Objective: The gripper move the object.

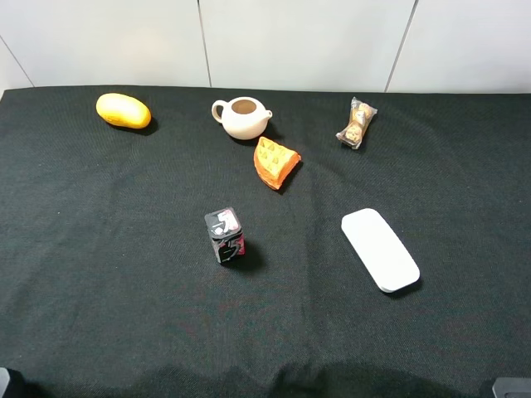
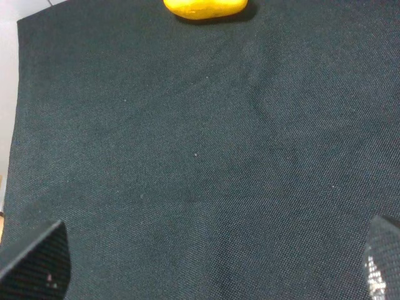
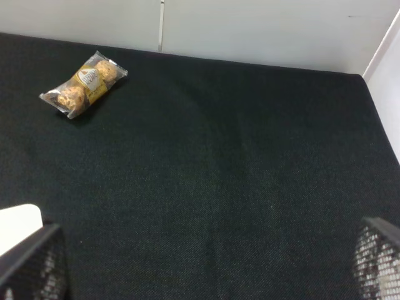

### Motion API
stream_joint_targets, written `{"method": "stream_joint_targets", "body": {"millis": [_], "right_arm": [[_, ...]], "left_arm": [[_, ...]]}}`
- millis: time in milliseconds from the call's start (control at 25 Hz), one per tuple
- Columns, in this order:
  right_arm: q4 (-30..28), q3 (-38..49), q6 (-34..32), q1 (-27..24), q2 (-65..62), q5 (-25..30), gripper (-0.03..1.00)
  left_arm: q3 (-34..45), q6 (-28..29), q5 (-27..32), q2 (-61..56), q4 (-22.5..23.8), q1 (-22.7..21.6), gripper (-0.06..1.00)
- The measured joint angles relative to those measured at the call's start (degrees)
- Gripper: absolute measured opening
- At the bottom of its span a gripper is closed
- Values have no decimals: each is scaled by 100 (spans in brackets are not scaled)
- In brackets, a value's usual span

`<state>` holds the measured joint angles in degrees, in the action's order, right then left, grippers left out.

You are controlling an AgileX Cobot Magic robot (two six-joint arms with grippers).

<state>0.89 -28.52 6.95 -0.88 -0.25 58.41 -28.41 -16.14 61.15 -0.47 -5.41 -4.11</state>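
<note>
The cream-white lidless teapot point(image 1: 241, 118) stands upright at the back middle of the black cloth, handle to the left and spout to the right. It shows in neither wrist view. My left gripper point(image 2: 212, 256) is open and empty, its fingers point(image 2: 37, 259) spread wide over bare cloth at the near left. My right gripper point(image 3: 205, 259) is open and empty, its fingers point(image 3: 378, 259) spread wide over bare cloth at the near right. Both are far from the teapot. In the exterior high view only dark corners of the arms show at the bottom edge.
A yellow mango point(image 1: 123, 110) lies at the back left. An orange wedge point(image 1: 275, 162) lies just in front of the teapot. A wrapped snack pack point(image 1: 357, 123) is at the back right. A small black-red box point(image 1: 225, 235) stands mid-table. A flat white slab point(image 1: 380, 249) lies to the right.
</note>
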Motion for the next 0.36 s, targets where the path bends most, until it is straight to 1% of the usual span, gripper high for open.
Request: {"method": "stream_joint_targets", "body": {"millis": [360], "right_arm": [[0, 0, 0, 0, 0, 0, 69]], "left_arm": [[0, 0, 0, 0, 0, 0, 99]]}}
